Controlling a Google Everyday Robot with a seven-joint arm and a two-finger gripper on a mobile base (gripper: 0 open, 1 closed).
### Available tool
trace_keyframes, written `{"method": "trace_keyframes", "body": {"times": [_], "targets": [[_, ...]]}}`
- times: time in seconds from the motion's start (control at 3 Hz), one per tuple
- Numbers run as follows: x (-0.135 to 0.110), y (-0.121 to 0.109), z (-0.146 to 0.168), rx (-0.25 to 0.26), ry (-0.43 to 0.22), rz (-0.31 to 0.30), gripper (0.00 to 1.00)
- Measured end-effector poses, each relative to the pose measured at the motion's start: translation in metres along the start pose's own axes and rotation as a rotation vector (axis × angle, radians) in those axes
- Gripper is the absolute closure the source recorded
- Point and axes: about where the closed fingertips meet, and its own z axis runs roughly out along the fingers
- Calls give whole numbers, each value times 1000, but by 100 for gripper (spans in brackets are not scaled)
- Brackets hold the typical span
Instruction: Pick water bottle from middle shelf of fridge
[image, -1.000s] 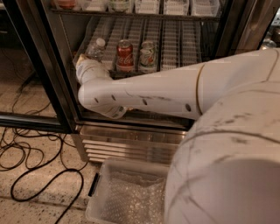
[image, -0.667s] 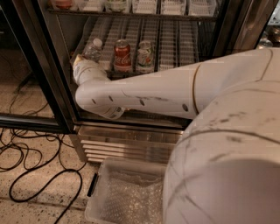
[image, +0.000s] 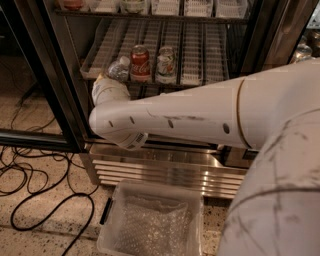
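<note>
In the upper middle of the frame, the shelf (image: 200, 50) of the fridge (image: 50, 75) carried a short row of drinks at its front edge. The bottle (image: 119, 69) was at the left end of that row, its white cap pointing up the frame, just beside a red can (image: 140, 63). A pale can (image: 165, 65) stood to the right of the red one. The white arm (image: 190, 120) crossed the centre from the right edge, bent at a joint left of centre and rose toward the shelf. The gripper (image: 103, 77) was at its tip, just below and left of the bottle, mostly hidden behind the wrist. I could not tell whether it was wide, narrow or holding anything, nor whether it touched the bottle. Below the arm ran the fridge's louvred steel base (image: 165, 170). A clear bin (image: 155, 186) sat under it at the bottom centre, and black cables (image: 65, 196) looped over the speckled floor (image: 40, 235) at lower left.
</note>
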Motion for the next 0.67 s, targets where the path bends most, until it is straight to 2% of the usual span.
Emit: {"method": "trace_keyframes", "body": {"times": [0.33,0.67], "targets": [[0,0,0,0,0,0,100],[-6,-2,-9,6,-10,55,100]]}}
